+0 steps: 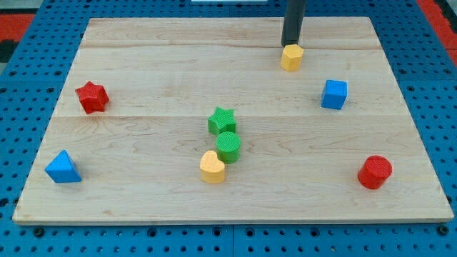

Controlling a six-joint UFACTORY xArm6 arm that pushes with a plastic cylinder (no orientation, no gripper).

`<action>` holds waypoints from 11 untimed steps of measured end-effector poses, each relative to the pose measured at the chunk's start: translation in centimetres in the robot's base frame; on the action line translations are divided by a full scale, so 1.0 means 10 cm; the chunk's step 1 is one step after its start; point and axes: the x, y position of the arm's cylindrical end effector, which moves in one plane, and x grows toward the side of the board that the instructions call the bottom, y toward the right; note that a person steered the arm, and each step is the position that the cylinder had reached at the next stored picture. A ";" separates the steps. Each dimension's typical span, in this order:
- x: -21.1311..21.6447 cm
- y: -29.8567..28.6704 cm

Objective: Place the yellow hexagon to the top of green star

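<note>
A: Camera view, item one: where is my tip?

B: My tip (289,46), the lower end of the dark rod, stands at the view's top, touching or just behind the top edge of the yellow hexagon (291,57). There is no claw on this arm, so nothing is wide, narrow or holding; the rod can only shove.

A: Item two, the task's things?

B: The yellow hexagon sits near the board's top edge, right of centre. The green star (222,120) lies mid-board, well apart from it, down and to the view's left.

A: Why does the tip stand there?

B: As a judgement: standing behind the hexagon on the top side suits a push downward; a leftward lean would still be needed to reach the spot above the star.

A: Item three, neighbours of the star?

B: A green cylinder (228,146) touches the star's lower side, and a yellow heart (212,167) sits just beside the cylinder, lower left. All crowd the star's bottom, not its top.

A: Item four, open room?

B: Bare wooden board (164,71) lies between hexagon and star. The blue cube (333,93) stands to the right of that path, the red star (92,97) far left.

A: Edges?

B: The blue triangle (63,168) and red cylinder (374,172) keep to the bottom corners. The hexagon is near the top edge, so pushing inward looks safe.
</note>
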 end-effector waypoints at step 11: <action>1.18 -0.80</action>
